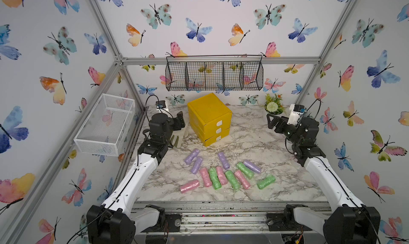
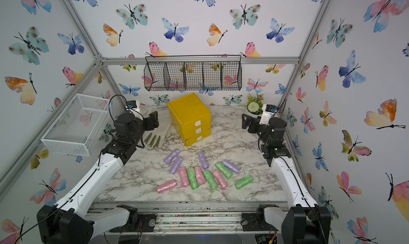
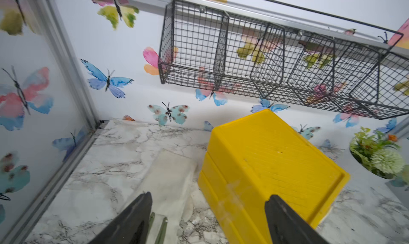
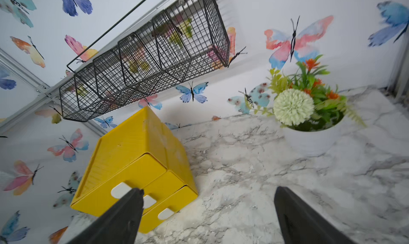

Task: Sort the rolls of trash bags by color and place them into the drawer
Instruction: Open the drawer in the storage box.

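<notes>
We see the marble-patterned tabletop (image 1: 276, 143) with the bright yellow plastic three-drawer chest (image 1: 208, 112) near its back edge. Twelve crinkly pink, green and purple trash-bag rolls (image 1: 214, 178) lie clustered toward the front edge, open marble between them and the chest. Our left gripper (image 3: 209, 195) and right gripper (image 4: 210, 188) flank the chest, jaws apart, empty.

Occluded and cropped items
Left arm (image 1: 155, 132) covers part of the rubber glove (image 1: 177, 141) (olive fingertips show); drawer (image 1: 209, 119) interiors cannot be seen; black wire basket (image 3: 276, 61) is cut off in the left wrist view.
</notes>
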